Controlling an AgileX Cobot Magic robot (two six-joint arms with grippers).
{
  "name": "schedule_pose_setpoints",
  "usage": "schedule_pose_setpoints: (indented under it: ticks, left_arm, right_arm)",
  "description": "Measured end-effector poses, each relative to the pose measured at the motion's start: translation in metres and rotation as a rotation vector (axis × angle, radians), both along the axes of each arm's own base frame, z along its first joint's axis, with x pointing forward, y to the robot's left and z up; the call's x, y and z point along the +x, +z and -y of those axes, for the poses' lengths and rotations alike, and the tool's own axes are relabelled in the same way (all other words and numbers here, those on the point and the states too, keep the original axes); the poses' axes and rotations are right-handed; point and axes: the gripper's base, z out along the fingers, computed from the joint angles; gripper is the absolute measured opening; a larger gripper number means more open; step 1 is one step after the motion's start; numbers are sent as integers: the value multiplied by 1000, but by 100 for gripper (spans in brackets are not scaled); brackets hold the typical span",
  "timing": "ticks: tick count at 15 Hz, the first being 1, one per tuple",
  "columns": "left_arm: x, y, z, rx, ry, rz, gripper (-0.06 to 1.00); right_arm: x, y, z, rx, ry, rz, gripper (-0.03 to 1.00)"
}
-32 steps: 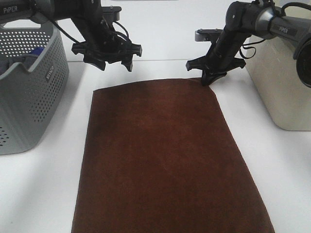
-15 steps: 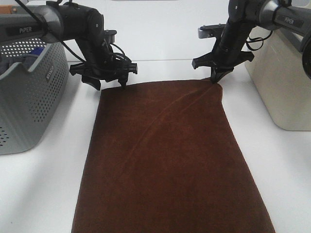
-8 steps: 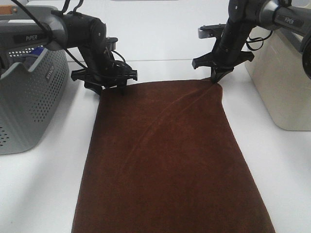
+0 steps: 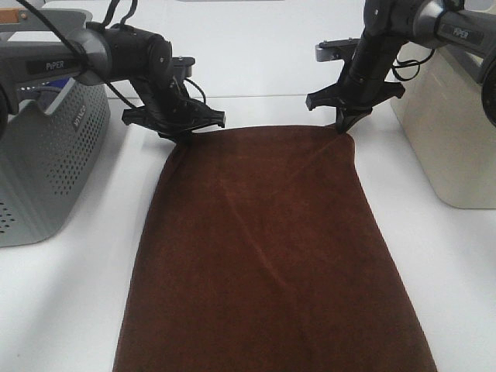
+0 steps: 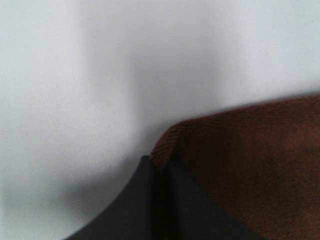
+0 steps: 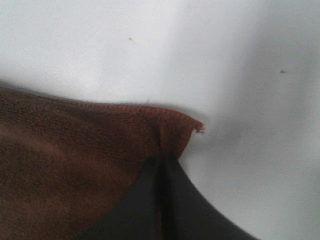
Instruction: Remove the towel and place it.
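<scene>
White table (image 4: 70,310) filling the high view, bearing everything else. Dark brown towel (image 4: 271,256) spread flat lengthwise down the middle of the table, near short edge cut off by the frame, far short edge lying between the two arms. Grey perforated basket (image 4: 46,163) at the left edge of the table, well apart from the towel; cream bin (image 4: 457,139) at the right edge, likewise apart. Left gripper (image 4: 180,133) at the towel's far left corner, fingers (image 5: 145,200) pressed together on a bunched fold of plush pile. Right gripper (image 4: 342,124) at the far right corner, fingers (image 6: 175,200) likewise closed, pinching the hemmed edge, with a small frayed tip of cloth jutting just past them.
</scene>
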Motion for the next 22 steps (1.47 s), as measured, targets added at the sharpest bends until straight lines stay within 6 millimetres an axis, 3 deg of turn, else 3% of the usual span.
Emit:
schedule_pose_setpoints:
  ticks: [5,9,13,19,22]
  left_arm:
    - [7,10,1,66,-148,117,4]
    - [17,30,2,87,-189,290,4]
    - [28,43,7,42,-215,481,4]
    - [46,54,-21,-15,-145,623,4]
    - [52,49,-24,-40,-149,698,4]
  right_arm:
    - [1,3,0,-3,2,17,0]
    - [13,30,1,-9,5,209,0]
    - [23,38,0,6,10,339,0]
    - [35,48,-3,30,27,525,0]
    - [40,49,-4,36,37,599,0]
